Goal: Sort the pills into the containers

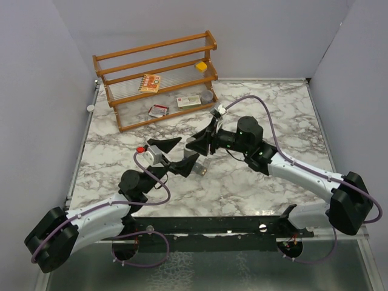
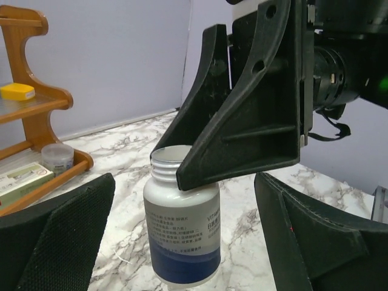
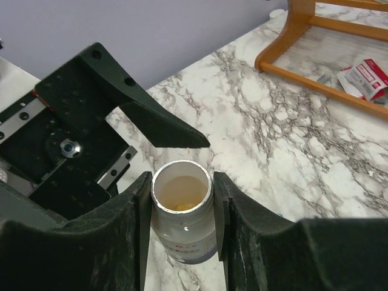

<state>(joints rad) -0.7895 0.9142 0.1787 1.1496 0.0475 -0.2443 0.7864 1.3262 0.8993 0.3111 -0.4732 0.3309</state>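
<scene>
- The right end effector (image 3: 182, 182) is pinching the bottle (image 2: 182, 236) at its neck, one finger pressing on each side of the open mouth.
- The bottle is standing upright over the marble counter (image 1: 254, 182) with no cap on (whether its base is touching the counter is hard to tell).
- The pills (image 3: 180, 207) are lying at the bottom inside the bottle, showing as a few yellowish pieces through the mouth.
- The left end effector (image 1: 188, 148) is spreading its fingers wide and holding nothing. It is pointing at the bottle, with one finger to either side and neither touching it.
- A wooden rack (image 1: 154, 48) is standing well beyond the bottle, toward the back wall, carrying a few small boxes and a yellow item on its shelves.
</scene>
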